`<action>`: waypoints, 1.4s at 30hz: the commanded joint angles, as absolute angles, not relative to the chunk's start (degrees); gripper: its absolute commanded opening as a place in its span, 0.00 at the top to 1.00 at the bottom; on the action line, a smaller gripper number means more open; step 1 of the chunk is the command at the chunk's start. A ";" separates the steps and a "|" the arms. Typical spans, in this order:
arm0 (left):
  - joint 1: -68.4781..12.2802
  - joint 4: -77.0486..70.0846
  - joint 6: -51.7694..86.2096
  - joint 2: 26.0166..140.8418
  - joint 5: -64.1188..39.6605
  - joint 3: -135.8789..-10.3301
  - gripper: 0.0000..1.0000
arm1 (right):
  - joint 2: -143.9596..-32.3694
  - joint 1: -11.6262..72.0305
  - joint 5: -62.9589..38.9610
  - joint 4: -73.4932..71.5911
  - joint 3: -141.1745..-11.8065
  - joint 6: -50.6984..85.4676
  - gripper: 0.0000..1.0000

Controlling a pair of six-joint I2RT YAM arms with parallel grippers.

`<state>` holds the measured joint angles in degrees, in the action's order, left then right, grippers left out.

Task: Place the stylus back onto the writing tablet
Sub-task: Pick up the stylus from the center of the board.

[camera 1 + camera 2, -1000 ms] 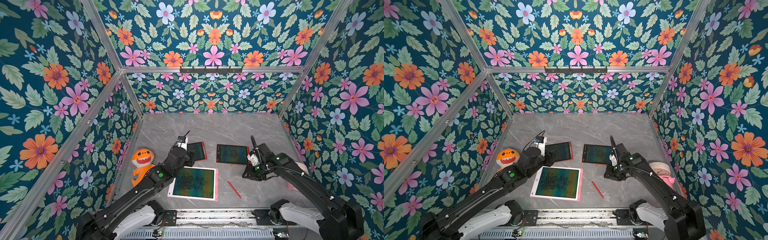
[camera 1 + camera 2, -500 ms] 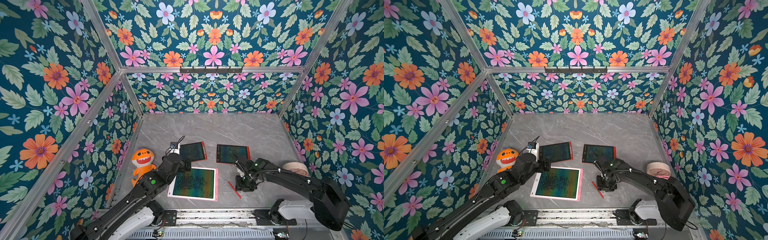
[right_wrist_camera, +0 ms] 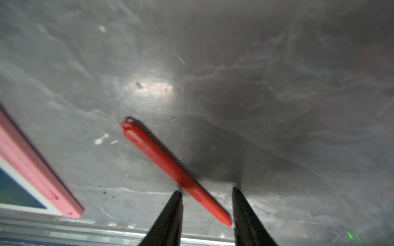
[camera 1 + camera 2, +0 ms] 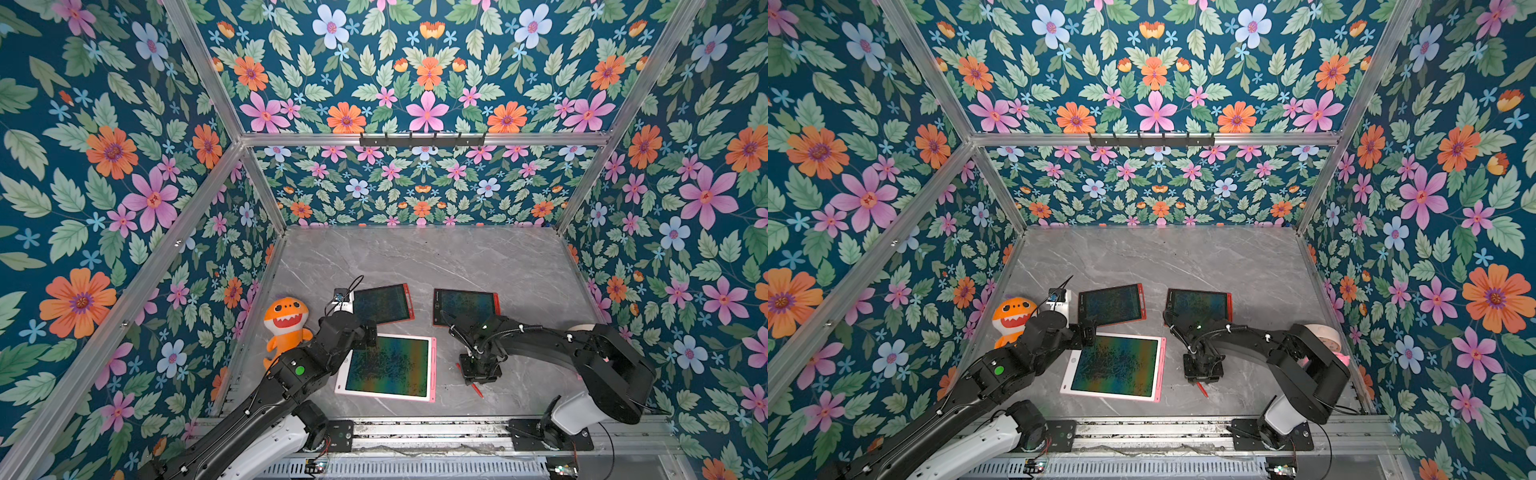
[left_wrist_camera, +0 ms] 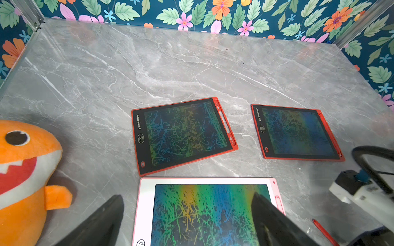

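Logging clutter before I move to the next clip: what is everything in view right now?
table: one, grey marble.
large writing tablet: one, pink-framed, front centre.
small writing tablets: two, red-framed, side by side behind it.
stylus: one, red, lying on the table right of the large writing tablet.
shark plush: one, orange, by the left wall.
tape roll: one, beige, by the right wall.
hook rail: one, black, back wall.
left gripper: black, open, at the large tablet's far left corner.
right gripper: black, open, straddling the stylus.
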<state>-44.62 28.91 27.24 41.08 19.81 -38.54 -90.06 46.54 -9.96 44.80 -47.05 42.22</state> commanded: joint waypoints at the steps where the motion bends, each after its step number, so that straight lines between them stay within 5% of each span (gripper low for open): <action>1: -44.63 29.02 27.21 40.95 20.99 -38.68 0.03 | -92.45 46.67 -7.41 43.98 -46.88 43.39 0.63; 5: -44.61 28.61 26.90 41.02 20.68 -38.53 0.03 | -96.55 46.67 -3.85 44.13 -47.18 44.34 0.69; 13: -44.60 27.93 27.00 40.88 20.79 -38.24 0.05 | -101.69 46.33 -2.55 42.12 -46.80 44.20 1.00; 22: -44.58 26.64 28.03 42.35 20.57 -37.21 0.08 | -97.64 45.35 -1.18 42.53 -47.35 41.53 1.00; 34: -43.92 23.77 30.64 51.34 21.00 -37.51 0.08 | -75.09 38.36 -3.34 48.22 -55.34 34.72 1.00; 42: -37.36 20.61 30.36 60.09 13.00 -40.43 0.09 | -79.64 32.71 -7.31 48.82 -64.15 28.75 1.00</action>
<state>-39.16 22.65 30.02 58.06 16.71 -39.40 -77.43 33.34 -5.32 48.18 -61.98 32.10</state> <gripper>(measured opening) 0.912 0.066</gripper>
